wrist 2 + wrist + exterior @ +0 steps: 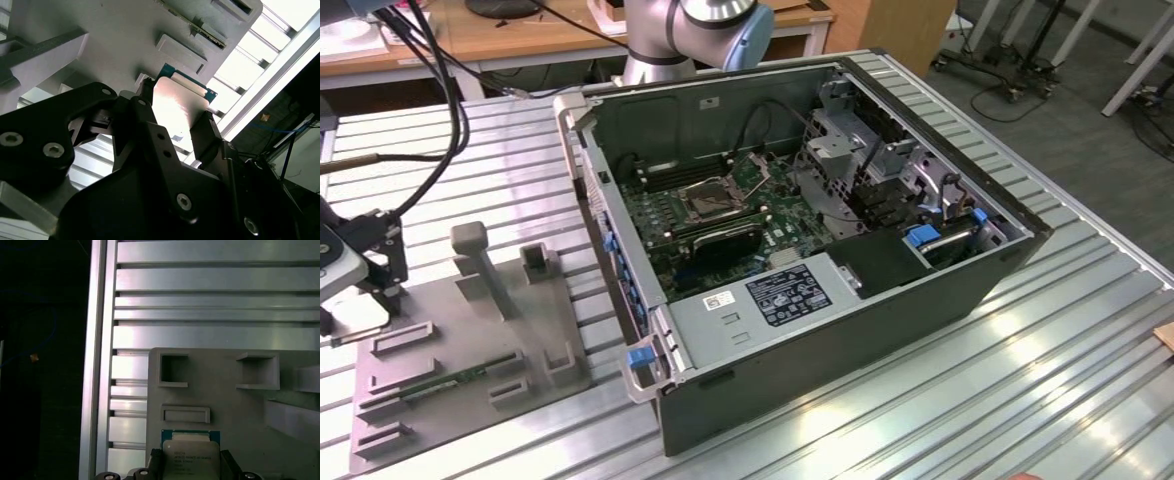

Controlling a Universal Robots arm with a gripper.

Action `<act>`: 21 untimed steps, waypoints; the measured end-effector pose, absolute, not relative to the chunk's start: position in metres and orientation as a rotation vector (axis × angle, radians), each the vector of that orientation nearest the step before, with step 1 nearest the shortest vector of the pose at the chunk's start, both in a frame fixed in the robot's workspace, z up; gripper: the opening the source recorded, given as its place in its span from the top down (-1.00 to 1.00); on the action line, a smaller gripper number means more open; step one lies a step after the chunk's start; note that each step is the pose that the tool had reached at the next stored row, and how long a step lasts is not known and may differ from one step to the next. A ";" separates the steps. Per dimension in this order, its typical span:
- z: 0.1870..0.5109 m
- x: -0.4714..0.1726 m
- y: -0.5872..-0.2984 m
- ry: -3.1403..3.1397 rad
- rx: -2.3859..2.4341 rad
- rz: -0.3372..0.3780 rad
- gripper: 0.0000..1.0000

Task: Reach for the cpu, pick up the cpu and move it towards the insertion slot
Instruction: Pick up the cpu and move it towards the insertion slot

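**Operator:** Confirm the state of the gripper (190,466) and the location of the cpu (190,455).

**Technician:** In both wrist views we see the jaws pressed against two opposite edges of the cpu, pinching it. The pale face is visible and the other two edges are free. The chip is close to square, so we note no long axis; the grip line runs straight across it, edge to edge. It is over the grey tray (220,385), near one tray edge and just beside a shallow rectangular recess (185,415). The chip does not rest on the tray surface but is clear of it.

**Operator:** State where the insertion slot (710,197) lies from that position.

**Technician:** In the exterior view the tray stands on the slatted table (961,400) at the exterior view's left. The slot is inside the open computer case (854,310), toward the exterior view's right and well apart from the tray. The case wall (603,235) stands between the two. The case is open on its upper side.

**Operator:** List edges and free room.

**Technician:** Upright posts (474,265) rise from the tray, and a memory stick (447,383) lies in it. Inside the case, cables (774,120) and a metal cage (834,150) stand near the slot. We judge the work to be at the pick-up stage: the chip is gripped and is nowhere near the slot.
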State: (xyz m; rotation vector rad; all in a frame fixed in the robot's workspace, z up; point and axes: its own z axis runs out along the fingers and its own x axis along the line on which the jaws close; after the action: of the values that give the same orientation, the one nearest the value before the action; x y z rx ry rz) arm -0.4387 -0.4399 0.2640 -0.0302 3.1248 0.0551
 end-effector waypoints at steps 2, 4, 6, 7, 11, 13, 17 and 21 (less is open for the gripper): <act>0.265 -0.439 -0.440 3.125 -0.030 0.055 -0.08; 0.266 -0.439 -0.440 3.125 -0.030 0.055 -0.08; 0.267 -0.439 -0.440 3.125 -0.030 0.055 -0.08; 0.267 -0.439 -0.440 3.125 -0.030 0.055 -0.08; 0.269 -0.439 -0.440 3.125 -0.030 0.055 -0.08; 0.270 -0.439 -0.440 3.125 -0.030 0.055 -0.08; 0.272 -0.439 -0.440 3.125 -0.030 0.055 -0.08; 0.274 -0.439 -0.440 3.125 -0.030 0.055 -0.08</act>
State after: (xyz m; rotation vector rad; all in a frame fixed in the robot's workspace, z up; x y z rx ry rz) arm -0.4387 -0.4399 0.2735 -0.0302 3.1247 0.0552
